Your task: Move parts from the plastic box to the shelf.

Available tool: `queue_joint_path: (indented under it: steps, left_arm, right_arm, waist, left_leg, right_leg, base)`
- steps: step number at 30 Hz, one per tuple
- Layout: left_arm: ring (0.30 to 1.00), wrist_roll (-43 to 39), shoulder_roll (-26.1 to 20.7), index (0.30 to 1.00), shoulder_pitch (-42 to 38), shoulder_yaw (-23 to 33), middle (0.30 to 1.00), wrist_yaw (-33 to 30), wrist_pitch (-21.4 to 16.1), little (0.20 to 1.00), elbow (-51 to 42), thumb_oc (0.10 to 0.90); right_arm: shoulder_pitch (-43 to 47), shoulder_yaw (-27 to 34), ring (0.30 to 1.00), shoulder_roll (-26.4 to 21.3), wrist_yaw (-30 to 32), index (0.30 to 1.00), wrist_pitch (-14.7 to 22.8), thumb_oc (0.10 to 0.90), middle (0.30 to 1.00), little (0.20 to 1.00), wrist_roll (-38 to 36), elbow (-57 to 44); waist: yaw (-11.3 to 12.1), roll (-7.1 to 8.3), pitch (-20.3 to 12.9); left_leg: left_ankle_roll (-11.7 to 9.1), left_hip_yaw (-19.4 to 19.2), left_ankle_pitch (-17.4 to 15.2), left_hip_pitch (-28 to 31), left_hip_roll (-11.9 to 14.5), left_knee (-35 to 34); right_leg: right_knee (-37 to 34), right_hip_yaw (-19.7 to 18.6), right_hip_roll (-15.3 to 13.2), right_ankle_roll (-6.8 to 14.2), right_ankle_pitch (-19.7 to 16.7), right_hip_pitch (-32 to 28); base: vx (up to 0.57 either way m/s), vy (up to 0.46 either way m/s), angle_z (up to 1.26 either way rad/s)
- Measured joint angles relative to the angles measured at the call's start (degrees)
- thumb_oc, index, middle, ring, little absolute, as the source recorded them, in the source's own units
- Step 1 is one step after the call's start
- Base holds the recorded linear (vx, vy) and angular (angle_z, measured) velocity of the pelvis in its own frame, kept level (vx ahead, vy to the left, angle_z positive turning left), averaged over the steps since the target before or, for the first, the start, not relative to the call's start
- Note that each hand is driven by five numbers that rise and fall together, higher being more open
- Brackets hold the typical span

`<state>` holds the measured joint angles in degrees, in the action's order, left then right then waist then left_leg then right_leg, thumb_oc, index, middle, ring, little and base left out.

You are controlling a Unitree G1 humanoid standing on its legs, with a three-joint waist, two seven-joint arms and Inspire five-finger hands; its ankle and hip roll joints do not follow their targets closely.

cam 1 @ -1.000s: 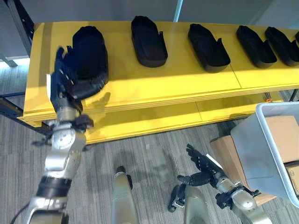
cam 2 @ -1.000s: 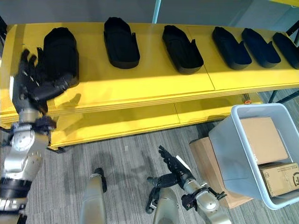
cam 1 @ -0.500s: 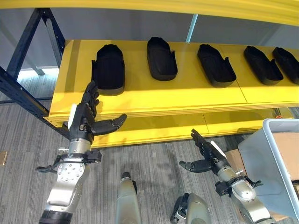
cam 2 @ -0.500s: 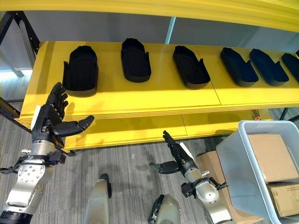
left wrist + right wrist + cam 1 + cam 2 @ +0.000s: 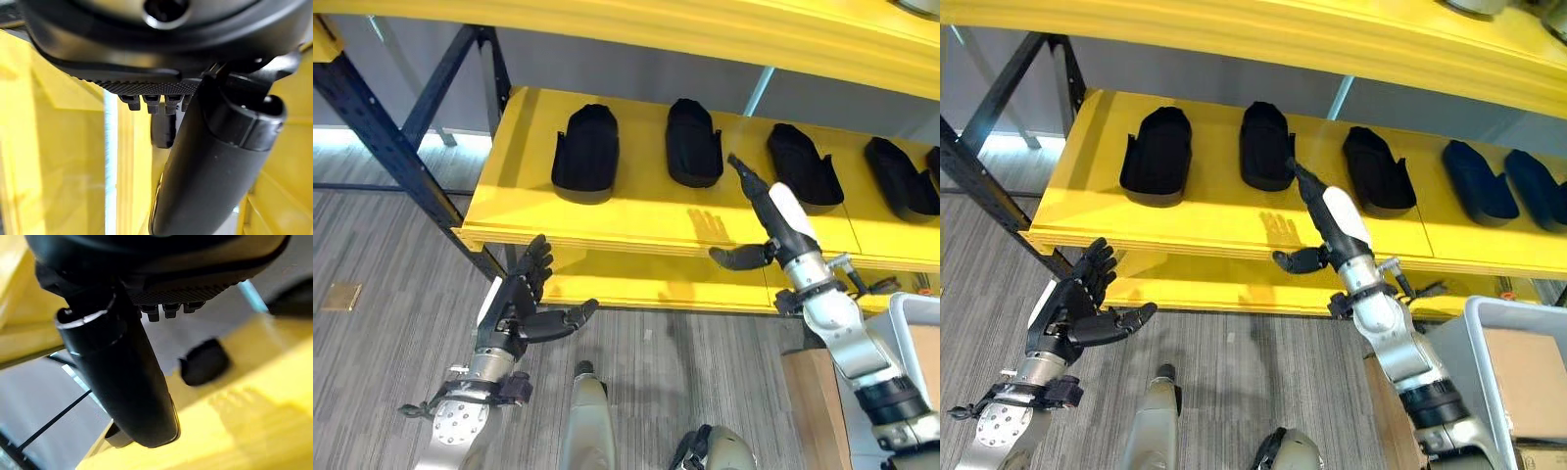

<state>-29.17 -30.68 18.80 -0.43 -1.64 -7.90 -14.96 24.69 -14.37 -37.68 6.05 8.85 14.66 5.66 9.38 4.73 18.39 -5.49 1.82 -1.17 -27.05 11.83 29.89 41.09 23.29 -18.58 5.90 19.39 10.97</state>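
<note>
Several black moulded parts lie in a row on the yellow shelf (image 5: 636, 211): the leftmost part (image 5: 586, 154), a second part (image 5: 693, 145), a third part (image 5: 803, 165) and more to the right. My left hand (image 5: 524, 304) hangs open and empty below the shelf's front edge, at the lower left. My right hand (image 5: 766, 213) is raised in front of the shelf, open and empty, its fingers straight and pointing up between the second and third parts. A corner of the grey plastic box (image 5: 1518, 338) shows at the lower right, with a cardboard carton (image 5: 1526, 370) inside.
A dark blue rack upright (image 5: 411, 157) slants down at the left of the shelf. A lower yellow shelf level (image 5: 646, 289) sits under the main one, and an upper yellow beam (image 5: 724, 34) runs above. Grey carpet floor (image 5: 382, 333) lies in front.
The camera has tilted up and shifted. My right hand has risen to shelf height. My left hand has dropped lower, away from the leftmost part.
</note>
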Motion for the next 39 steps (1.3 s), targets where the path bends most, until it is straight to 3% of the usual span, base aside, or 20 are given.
queue_joint_path:
  steps: [3,9,18,25,39]
  left_arm:
    - [1.000,-2.2,0.0,1.000,1.2,-0.1,1.000,1.1,0.0,1.000,0.1,0.900]
    - [1.000,-2.8,-0.5,1.000,3.4,-0.1,1.000,2.1,0.0,1.000,0.1,0.900]
    - [1.000,-4.4,-2.0,1.000,5.1,-0.7,1.000,2.2,0.1,1.000,0.0,0.900]
    - [1.000,-6.5,-2.3,1.000,5.5,-1.4,1.000,2.2,0.1,1.000,-0.1,0.900]
    - [1.000,-6.6,-2.8,1.000,4.7,-1.7,1.000,2.0,0.1,1.000,-0.3,0.900]
  right_arm:
    - [4.3,-5.4,1.000,-5.6,-0.1,1.000,-0.5,0.900,1.000,1.000,3.0,2.4]
    - [12.0,-11.0,1.000,-7.7,-0.5,1.000,-0.1,0.900,1.000,1.000,5.6,8.4]
    - [27.9,-23.4,1.000,-7.1,-0.8,1.000,-0.5,0.900,1.000,1.000,5.5,27.7]
    - [34.3,-26.2,1.000,-6.9,-0.6,1.000,-0.7,0.900,1.000,1.000,5.4,34.7]
    - [43.0,-29.3,1.000,-3.5,-0.5,1.000,-2.9,0.900,1.000,1.000,4.1,44.8]
  waist:
    - [2.2,0.07,0.0]
    - [3.6,0.10,0.0]
    - [4.8,0.00,0.2]
    - [4.9,-1.18,2.3]
    - [4.9,-1.81,3.4]
  left_leg:
    - [0.1,0.1,0.1,-0.2,-0.2,-0.1]
    - [0.2,0.8,0.3,-0.9,-0.5,-0.1]
    - [0.1,1.3,0.8,-3.0,-0.9,0.2]
    - [0.1,1.4,0.7,-4.0,-1.0,1.2]
    - [0.3,1.4,0.8,-5.9,-1.1,1.9]
  right_leg:
    - [-0.3,0.3,-0.1,-0.2,0.1,-0.3]
    - [-0.4,0.9,-0.1,-0.2,0.1,-0.2]
    - [0.1,0.9,-0.2,-0.2,0.0,2.0]
    - [0.3,0.8,-0.2,0.0,-0.2,2.5]
    - [1.1,0.7,-0.5,0.0,-0.2,4.4]
  base:
    - [-0.02,0.003,0.07]
    - [-0.02,0.001,0.04]
    - [-0.04,0.003,0.02]
    - [-0.02,0.006,0.00]
    - [0.00,0.000,0.00]
